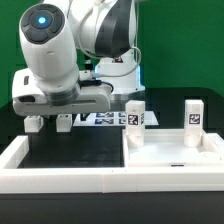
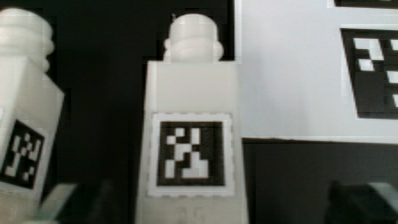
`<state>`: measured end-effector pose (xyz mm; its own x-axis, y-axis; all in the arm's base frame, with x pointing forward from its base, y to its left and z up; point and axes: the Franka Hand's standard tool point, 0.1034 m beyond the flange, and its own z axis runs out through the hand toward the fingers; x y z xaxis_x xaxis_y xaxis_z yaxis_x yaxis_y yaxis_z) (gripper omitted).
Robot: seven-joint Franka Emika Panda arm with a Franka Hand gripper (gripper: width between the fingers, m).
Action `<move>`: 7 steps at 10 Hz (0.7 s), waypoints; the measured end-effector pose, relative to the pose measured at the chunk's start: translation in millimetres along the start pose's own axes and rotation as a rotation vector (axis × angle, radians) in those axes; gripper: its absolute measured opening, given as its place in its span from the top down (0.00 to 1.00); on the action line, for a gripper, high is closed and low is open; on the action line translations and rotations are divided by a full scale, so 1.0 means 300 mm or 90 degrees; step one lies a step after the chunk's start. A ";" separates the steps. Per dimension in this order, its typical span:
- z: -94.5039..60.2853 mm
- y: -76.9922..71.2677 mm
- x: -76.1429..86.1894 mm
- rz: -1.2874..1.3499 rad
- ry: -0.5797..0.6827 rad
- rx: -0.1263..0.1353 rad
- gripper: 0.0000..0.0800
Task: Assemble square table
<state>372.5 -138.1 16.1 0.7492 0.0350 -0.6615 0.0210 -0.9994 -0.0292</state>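
Exterior view, two upright legs (image 1: 134,115) (image 1: 193,115), one slab (image 1: 170,156), one pincer (image 1: 49,124)

Four legs (image 1: 134,115), one square slab (image 1: 165,152)

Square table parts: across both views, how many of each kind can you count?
White plastic tagged legs standing upright: 2
White plastic tagged legs lying flat: 2
White square plastic slab: 1
Total: 5

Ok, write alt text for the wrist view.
A small white plastic leg bearing a black-white tag lies between the jaws of the open gripper. A second white leg lies beside it, a flat white tagged surface opposite.
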 end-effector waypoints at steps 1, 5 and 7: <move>0.000 0.000 0.001 0.000 0.000 0.000 0.49; 0.000 0.000 0.001 -0.001 0.001 0.000 0.64; 0.000 0.000 0.001 -0.001 0.001 0.000 0.64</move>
<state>372.8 -138.3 15.8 0.7500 0.0364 -0.6604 0.0223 -0.9993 -0.0298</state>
